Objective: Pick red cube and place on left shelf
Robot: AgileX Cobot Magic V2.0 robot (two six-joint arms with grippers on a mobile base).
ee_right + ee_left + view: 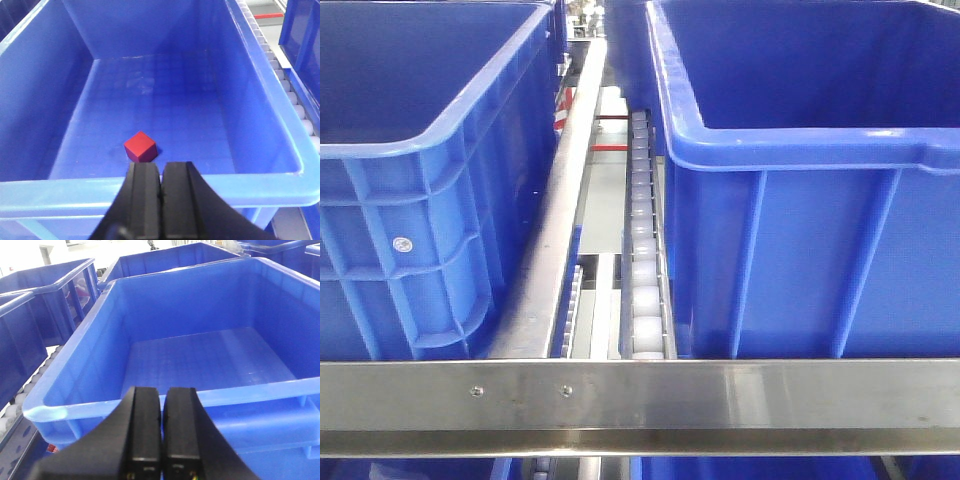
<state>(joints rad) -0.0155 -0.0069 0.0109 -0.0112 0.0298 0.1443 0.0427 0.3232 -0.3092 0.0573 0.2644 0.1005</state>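
Showing no readable writing, the crates are plain blue. Both the left gripper [161, 432] and the right gripper [161, 200] are clenched empty; the red cube [140, 147] lies apart from them.

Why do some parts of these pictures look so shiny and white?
Front view: lamp glare streaks the flat stainless-steel front rail. Left wrist view: the top left corner is washed out white, and the big blue plastic crate's rim glints. Right wrist view: softer light, the small red cube stays clear.

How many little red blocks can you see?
1. The small solid red cube sits on the floor of the big blue plastic crate, just beyond the right hand. Other crates are only partly visible, so more could be hidden.
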